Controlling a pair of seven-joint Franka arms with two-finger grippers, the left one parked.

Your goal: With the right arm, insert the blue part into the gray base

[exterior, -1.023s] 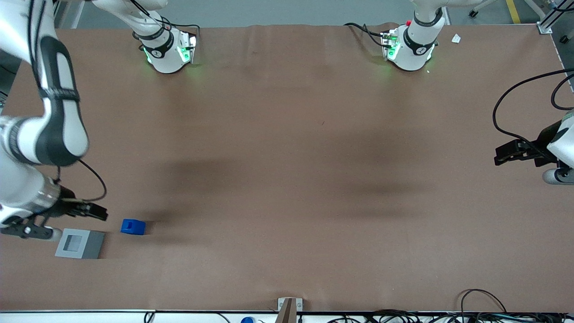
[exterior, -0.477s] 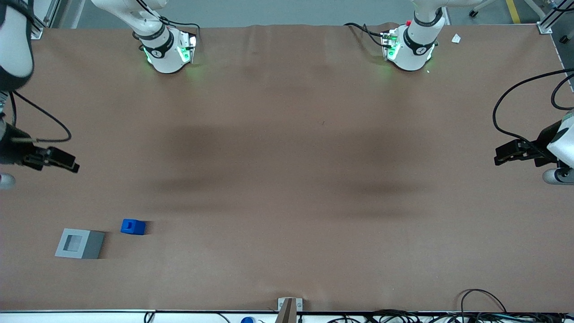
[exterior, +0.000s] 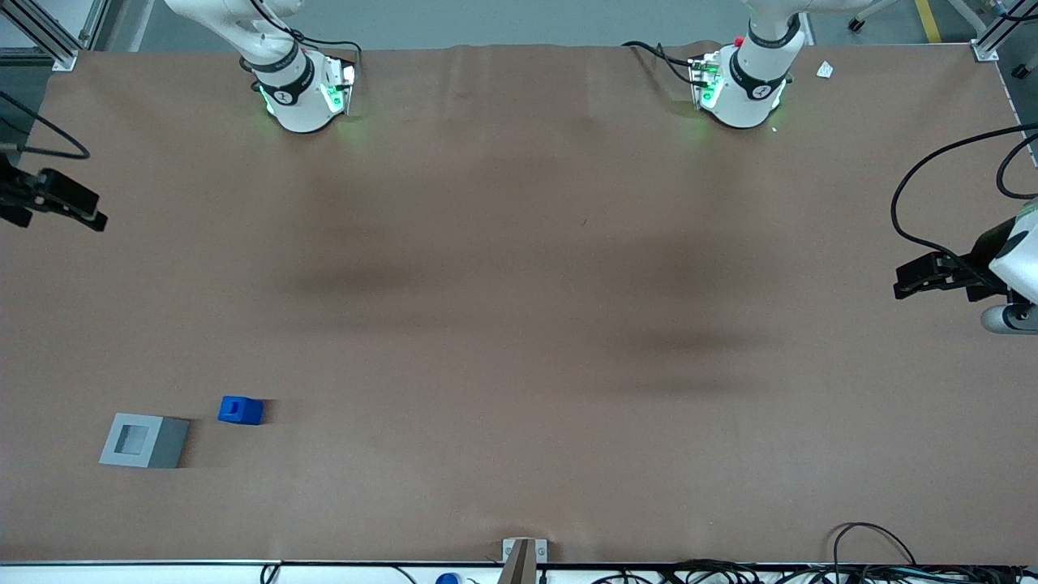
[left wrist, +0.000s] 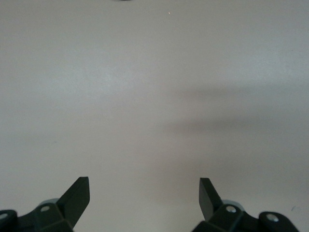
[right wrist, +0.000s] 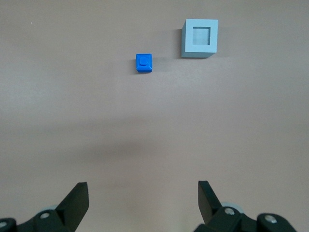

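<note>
Currently, the claw point(exterior: 69, 203) is withdrawn to the left edge of the front view, upper half, jaws spread and empty; a second ago it was lower, but still well above the table. The blue part point(exterior: 241, 410) lies unmoved on the worktop point(exterior: 519, 324), just beside the base, not inserted. No grasp is yet made.

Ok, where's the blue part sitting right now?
The blue part lies on the table at the working arm's end, beside the gray base but apart from it; the open gripper is well away, farther from the front camera.
</note>
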